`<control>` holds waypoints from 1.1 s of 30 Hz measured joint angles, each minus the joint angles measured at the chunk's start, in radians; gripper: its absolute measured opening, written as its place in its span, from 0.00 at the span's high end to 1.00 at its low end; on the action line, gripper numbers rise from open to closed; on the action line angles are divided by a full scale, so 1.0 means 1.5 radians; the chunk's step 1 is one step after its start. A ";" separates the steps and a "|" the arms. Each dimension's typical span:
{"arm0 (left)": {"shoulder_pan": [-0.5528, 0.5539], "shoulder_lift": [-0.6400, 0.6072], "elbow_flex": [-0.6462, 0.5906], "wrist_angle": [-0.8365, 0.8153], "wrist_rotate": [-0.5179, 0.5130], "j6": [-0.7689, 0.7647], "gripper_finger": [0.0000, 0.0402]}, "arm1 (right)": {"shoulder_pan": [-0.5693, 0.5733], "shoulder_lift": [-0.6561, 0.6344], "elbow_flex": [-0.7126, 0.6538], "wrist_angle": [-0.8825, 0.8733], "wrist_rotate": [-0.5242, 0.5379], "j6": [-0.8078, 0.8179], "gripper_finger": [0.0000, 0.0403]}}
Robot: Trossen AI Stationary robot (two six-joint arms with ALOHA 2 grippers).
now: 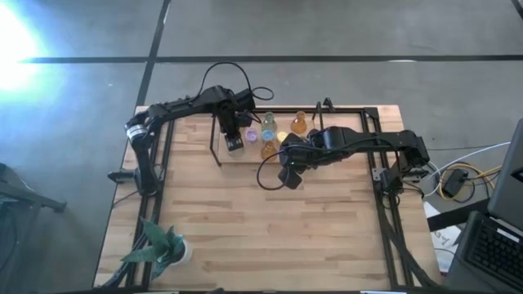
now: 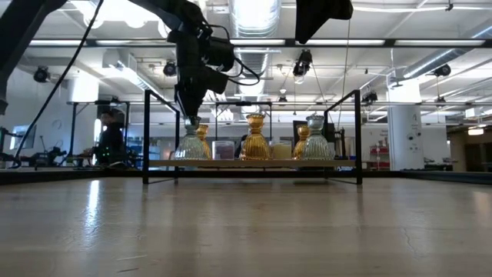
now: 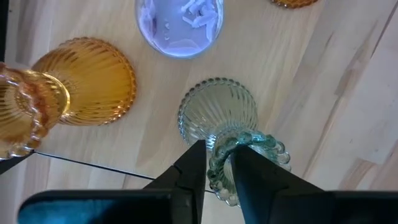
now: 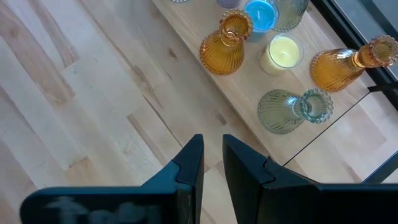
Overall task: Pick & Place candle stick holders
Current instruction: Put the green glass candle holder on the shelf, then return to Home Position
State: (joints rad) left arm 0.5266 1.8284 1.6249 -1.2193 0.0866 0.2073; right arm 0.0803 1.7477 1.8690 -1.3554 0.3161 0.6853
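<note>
Left gripper [image 3: 217, 171] fingers closed on the frilled neck of a grey-green holder [image 3: 219, 115] standing on the raised wooden shelf, amber holder [image 3: 93, 81] just beside, right gripper [image 4: 211, 155] fingers slightly parted, empty, above bare wood near the cluster

holders [image 3: 217, 115]: ribbed glossy glass | table [image 4: 74, 99]: matt pale wood
</note>
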 joint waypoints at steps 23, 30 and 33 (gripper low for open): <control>-0.004 -0.138 0.122 -0.028 0.161 -0.024 0.74 | 0.002 -0.011 -0.001 -0.001 0.041 -0.023 0.87; -0.034 -0.411 -0.010 0.185 0.204 -0.045 0.74 | 0.048 -0.131 -0.057 0.082 0.115 -0.112 0.96; -0.039 -0.533 -0.105 0.289 0.236 -0.058 0.74 | 0.069 -0.233 -0.148 0.199 0.134 -0.149 0.98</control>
State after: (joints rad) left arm 0.4675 1.0291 1.4680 -0.7863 0.4408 0.1203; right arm 0.1840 1.3982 1.6473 -1.0564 0.5171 0.4613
